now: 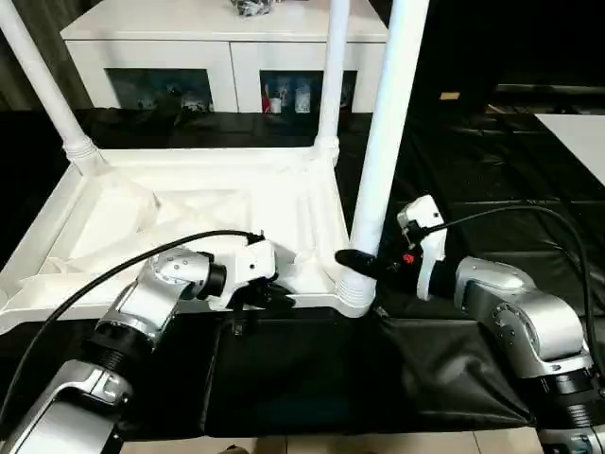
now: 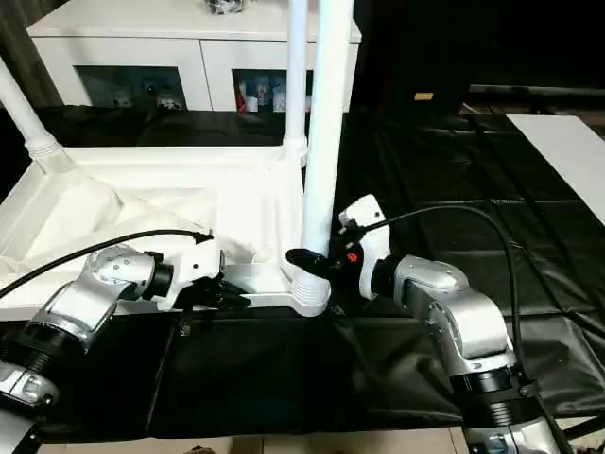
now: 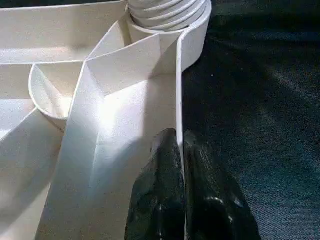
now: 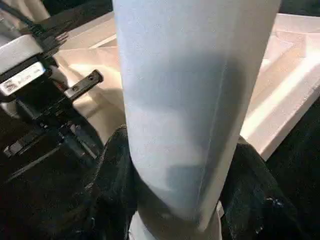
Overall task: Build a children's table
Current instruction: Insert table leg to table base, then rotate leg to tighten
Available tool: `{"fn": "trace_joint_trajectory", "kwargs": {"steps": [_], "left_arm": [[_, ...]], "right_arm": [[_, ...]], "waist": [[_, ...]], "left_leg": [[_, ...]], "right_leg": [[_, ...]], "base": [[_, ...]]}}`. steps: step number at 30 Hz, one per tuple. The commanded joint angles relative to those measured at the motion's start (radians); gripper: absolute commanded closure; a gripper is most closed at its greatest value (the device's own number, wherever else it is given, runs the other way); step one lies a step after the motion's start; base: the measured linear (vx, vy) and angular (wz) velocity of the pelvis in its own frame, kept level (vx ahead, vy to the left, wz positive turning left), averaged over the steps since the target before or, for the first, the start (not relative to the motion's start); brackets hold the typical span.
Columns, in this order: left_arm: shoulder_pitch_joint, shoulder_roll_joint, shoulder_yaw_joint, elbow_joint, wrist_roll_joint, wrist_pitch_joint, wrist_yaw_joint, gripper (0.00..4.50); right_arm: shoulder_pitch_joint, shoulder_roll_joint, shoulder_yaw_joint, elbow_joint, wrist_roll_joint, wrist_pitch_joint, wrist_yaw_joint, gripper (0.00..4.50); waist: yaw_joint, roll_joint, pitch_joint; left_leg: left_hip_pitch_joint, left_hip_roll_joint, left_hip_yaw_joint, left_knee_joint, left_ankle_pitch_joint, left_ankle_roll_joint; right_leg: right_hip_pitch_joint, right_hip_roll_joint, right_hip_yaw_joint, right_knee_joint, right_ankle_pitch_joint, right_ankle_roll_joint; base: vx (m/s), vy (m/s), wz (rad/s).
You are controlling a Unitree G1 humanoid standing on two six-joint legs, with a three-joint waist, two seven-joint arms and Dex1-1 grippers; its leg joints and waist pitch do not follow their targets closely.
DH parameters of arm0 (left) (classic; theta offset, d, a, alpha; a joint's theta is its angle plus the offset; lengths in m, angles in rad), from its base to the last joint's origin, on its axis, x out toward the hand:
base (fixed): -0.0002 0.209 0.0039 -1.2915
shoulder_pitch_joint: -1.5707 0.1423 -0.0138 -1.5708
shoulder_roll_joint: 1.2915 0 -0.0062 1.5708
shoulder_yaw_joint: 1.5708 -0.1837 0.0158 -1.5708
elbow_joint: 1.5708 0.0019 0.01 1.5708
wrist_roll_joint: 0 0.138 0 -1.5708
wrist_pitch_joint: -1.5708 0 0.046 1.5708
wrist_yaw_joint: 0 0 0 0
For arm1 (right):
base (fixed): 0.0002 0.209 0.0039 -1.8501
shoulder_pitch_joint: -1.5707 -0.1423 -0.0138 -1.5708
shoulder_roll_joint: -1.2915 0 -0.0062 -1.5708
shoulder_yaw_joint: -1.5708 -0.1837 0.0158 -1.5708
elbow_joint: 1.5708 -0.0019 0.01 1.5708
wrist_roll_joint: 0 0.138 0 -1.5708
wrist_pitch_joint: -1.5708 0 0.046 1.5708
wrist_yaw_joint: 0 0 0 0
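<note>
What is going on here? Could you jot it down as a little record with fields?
Job: building a children's table
Table top: lies upside down on the black-covered work table, ribbed underside up
Legs standing in corner sockets: three in view, near leg, far leg, far left leg
Left hand: fingers pinched shut on the table top's near rim
Right hand: fingers on either side of the near leg, just above its socket
Background: white cabinet with glass doors

One tabletop (image 1: 189,203), centre left. Three legs: upper left (image 1: 43,80), upper centre (image 1: 331,76), centre (image 1: 383,142). Two grippers: left (image 1: 274,288), right (image 1: 364,263). One cabinet (image 1: 227,47), top.
</note>
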Motion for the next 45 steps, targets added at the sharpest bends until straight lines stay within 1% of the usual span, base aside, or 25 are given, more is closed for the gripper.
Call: {"fn": "trace_joint_trajectory", "kwargs": {"steps": [1,4,5,7,8,10,11,13,15,16,17,18,20,22,28,30,31,33,34,35,38,40,41,43,45], "left_arm": [[-0.011,0.006,0.008,-0.001,0.009,0.006,0.033,4.5],[-0.01,0.007,0.011,-0.003,0.007,0.009,0.033,4.5],[-0.011,0.008,0.012,-0.003,0.007,0.01,0.034,4.5],[-0.011,0.01,0.013,-0.004,0.006,0.011,0.035,4.5],[-0.011,0.01,0.014,-0.004,0.006,0.012,0.037,4.5],[-0.013,0.008,0.016,-0.001,0.005,0.013,0.039,4.5],[-0.014,0.007,0.016,0.0,0.005,0.014,0.041,4.5],[-0.016,0.006,0.017,0.003,0.005,0.013,0.043,4.5],[-0.018,0.005,0.017,0.006,0.006,0.013,0.044,4.5],[-0.02,0.004,0.017,0.007,0.006,0.013,0.045,4.5],[-0.022,0.003,0.017,0.008,0.006,0.014,0.046,4.5],[-0.022,0.003,0.017,0.008,0.006,0.014,0.046,4.5],[-0.026,0.001,0.018,0.012,0.006,0.015,0.048,4.5],[-0.028,0.001,0.018,0.014,0.007,0.015,0.049,4.5],[-0.031,-0.001,0.02,0.018,0.008,0.014,0.057,4.5],[-0.032,-0.002,0.022,0.019,0.008,0.014,0.062,4.5],[-0.032,-0.003,0.023,0.019,0.008,0.014,0.064,4.5],[-0.033,-0.006,0.025,0.02,0.007,0.015,0.069,4.5],[-0.033,-0.006,0.025,0.02,0.007,0.015,0.069,4.5],[-0.034,-0.007,0.026,0.019,0.006,0.017,0.071,4.5],[-0.033,-0.006,0.026,0.018,0.005,0.018,0.07,4.5],[-0.033,-0.004,0.026,0.018,0.004,0.018,0.069,4.5],[-0.033,-0.004,0.026,0.018,0.004,0.018,0.068,4.5],[-0.033,-0.003,0.026,0.018,0.004,0.019,0.068,4.5],[-0.035,0.0,0.025,0.022,0.006,0.017,0.068,4.5]], "right_arm": [[0.029,0.016,0.003,0.043,-0.011,-0.004,-0.026,2.63],[0.046,0.028,-0.015,0.047,-0.007,-0.029,-0.04,2.64],[0.054,0.033,-0.023,0.049,-0.005,-0.038,-0.046,2.64],[0.078,0.046,-0.041,0.044,-0.001,-0.063,-0.056,2.64],[0.095,0.058,-0.057,0.04,0.006,-0.077,-0.062,2.64],[0.114,0.074,-0.075,0.038,0.009,-0.103,-0.076,2.64],[0.127,0.079,-0.077,0.034,0.007,-0.12,-0.079,2.64],[0.151,0.089,-0.074,0.034,-0.014,-0.168,-0.09,2.64],[0.164,0.095,-0.074,0.036,-0.021,-0.194,-0.093,2.64],[0.173,0.102,-0.078,0.036,-0.02,-0.207,-0.096,2.64],[0.185,0.108,-0.077,0.034,-0.022,-0.222,-0.096,2.64],[0.185,0.108,-0.077,0.034,-0.022,-0.222,-0.096,2.64],[0.21,0.117,-0.068,0.027,-0.032,-0.254,-0.096,2.64],[0.218,0.116,-0.057,0.022,-0.045,-0.27,-0.096,2.64],[0.227,0.101,-0.024,0.02,-0.087,-0.342,-0.093,2.64],[0.23,0.11,-0.019,0.021,-0.089,-0.371,-0.091,2.64],[0.231,0.113,-0.019,0.022,-0.089,-0.379,-0.091,2.64],[0.226,0.11,-0.001,0.037,-0.104,-0.386,-0.086,2.64],[0.226,0.11,-0.001,0.037,-0.104,-0.386,-0.086,2.64],[0.222,0.1,0.023,0.046,-0.12,-0.374,-0.075,2.64],[0.217,0.083,0.05,0.047,-0.126,-0.323,-0.066,2.64],[0.215,0.061,0.074,0.053,-0.143,-0.294,-0.053,2.64],[0.216,0.052,0.08,0.057,-0.144,-0.273,-0.048,2.64],[0.217,0.044,0.084,0.06,-0.147,-0.262,-0.043,2.64],[0.217,0.031,0.087,0.08,-0.156,-0.256,-0.036,2.64]], "waist": [[0.004,-0.003,-0.055],[0.003,-0.002,-0.054],[0.003,0.0,-0.054],[0.003,0.0,-0.053],[0.004,0.004,-0.054],[0.004,0.003,-0.054],[0.003,0.005,-0.054],[0.003,0.005,-0.052],[0.0,0.003,-0.051],[0.0,0.005,-0.051],[0.001,0.007,-0.05],[0.001,0.007,-0.049],[0.0,0.007,-0.05],[0.0,0.006,-0.05],[-0.002,0.003,-0.046],[-0.003,0.003,-0.046],[-0.004,-0.002,-0.046],[-0.004,0.001,-0.046],[-0.004,0.001,-0.045],[-0.005,-0.001,-0.044],[-0.006,-0.002,-0.043],[-0.005,0.0,-0.042],[-0.006,0.0,-0.042],[-0.005,0.0,-0.044],[-0.005,0.002,-0.044]], "left_leg": [[0.015,0.094,-0.037,-0.091,-0.113,0.024],[0.015,0.094,-0.037,-0.093,-0.134,0.017],[0.016,0.095,-0.038,-0.094,-0.144,0.012],[0.016,0.095,-0.038,-0.095,-0.152,0.008],[0.015,0.095,-0.039,-0.095,-0.152,0.007],[0.016,0.096,-0.039,-0.096,-0.151,0.007],[0.016,0.095,-0.039,-0.098,-0.158,0.006],[0.016,0.096,-0.039,-0.099,-0.176,0.002],[0.015,0.095,-0.04,-0.101,-0.191,-0.002],[0.017,0.096,-0.04,-0.101,-0.2,-0.003],[0.016,0.096,-0.041,-0.102,-0.205,-0.006],[0.016,0.097,-0.041,-0.103,-0.211,-0.007],[0.016,0.096,-0.041,-0.104,-0.21,-0.007],[0.016,0.096,-0.041,-0.104,-0.203,-0.003],[0.015,0.098,-0.043,-0.107,-0.236,-0.006],[0.015,0.097,-0.043,-0.108,-0.241,-0.008],[0.015,0.098,-0.042,-0.109,-0.238,-0.005],[0.014,0.098,-0.043,-0.108,-0.233,-0.001],[0.014,0.097,-0.043,-0.109,-0.237,0.0],[0.014,0.097,-0.043,-0.109,-0.242,0.0],[0.014,0.097,-0.044,-0.11,-0.249,-0.001],[0.015,0.098,-0.044,-0.11,-0.256,-0.005],[0.015,0.098,-0.045,-0.111,-0.258,-0.006],[0.016,0.099,-0.044,-0.111,-0.259,-0.008],[0.016,0.099,-0.045,-0.113,-0.256,-0.009]], "right_leg": [[0.037,-0.098,0.044,-0.066,-0.013,-0.284],[0.035,-0.099,0.046,-0.07,-0.038,-0.28],[0.034,-0.099,0.045,-0.07,-0.047,-0.278],[0.033,-0.099,0.046,-0.071,-0.052,-0.276],[0.035,-0.101,0.047,-0.07,-0.049,-0.275],[0.034,-0.098,0.046,-0.07,-0.033,-0.275],[0.033,-0.098,0.045,-0.07,-0.033,-0.278],[0.032,-0.099,0.046,-0.073,-0.05,-0.274],[0.033,-0.099,0.046,-0.074,-0.07,-0.271],[0.031,-0.099,0.047,-0.077,-0.088,-0.27],[0.03,-0.1,0.048,-0.078,-0.097,-0.268],[0.028,-0.099,0.048,-0.079,-0.102,-0.265],[0.028,-0.098,0.048,-0.077,-0.088,-0.264],[0.03,-0.098,0.048,-0.077,-0.074,-0.264],[0.027,-0.1,0.049,-0.083,-0.142,-0.253],[0.025,-0.099,0.05,-0.084,-0.15,-0.249],[0.026,-0.099,0.05,-0.085,-0.147,-0.247],[0.026,-0.099,0.05,-0.083,-0.142,-0.249],[0.025,-0.099,0.05,-0.084,-0.147,-0.248],[0.025,-0.099,0.05,-0.085,-0.158,-0.246],[0.025,-0.099,0.051,-0.088,-0.183,-0.24],[0.023,-0.1,0.052,-0.089,-0.202,-0.235],[0.023,-0.099,0.051,-0.09,-0.203,-0.233],[0.022,-0.1,0.052,-0.089,-0.195,-0.233],[0.023,-0.099,0.051,-0.088,-0.165,-0.237]], "base": [[0.0,0.0,0.0],[0.0,0.0,0.0],[0.0,0.0,0.0],[0.0,0.0,0.0],[0.0,0.0,0.0],[0.0,0.0,0.0],[0.0,0.0,0.0],[0.0,0.0,0.0],[0.0,0.0,0.0],[0.0,0.0,0.0],[0.0,0.0,0.0],[0.0,0.0,0.0],[0.0,0.0,0.0],[0.0,0.0,0.0],[0.0,0.0,0.0],[0.0,0.0,0.0],[0.0,0.0,0.0],[0.0,0.0,0.0],[0.0,0.0,0.0],[0.0,0.0,0.0],[0.0,0.0,0.0],[0.0,0.0,0.0],[0.0,0.0,0.0],[0.0,0.0,0.0],[0.0,0.0,0.0]]}}
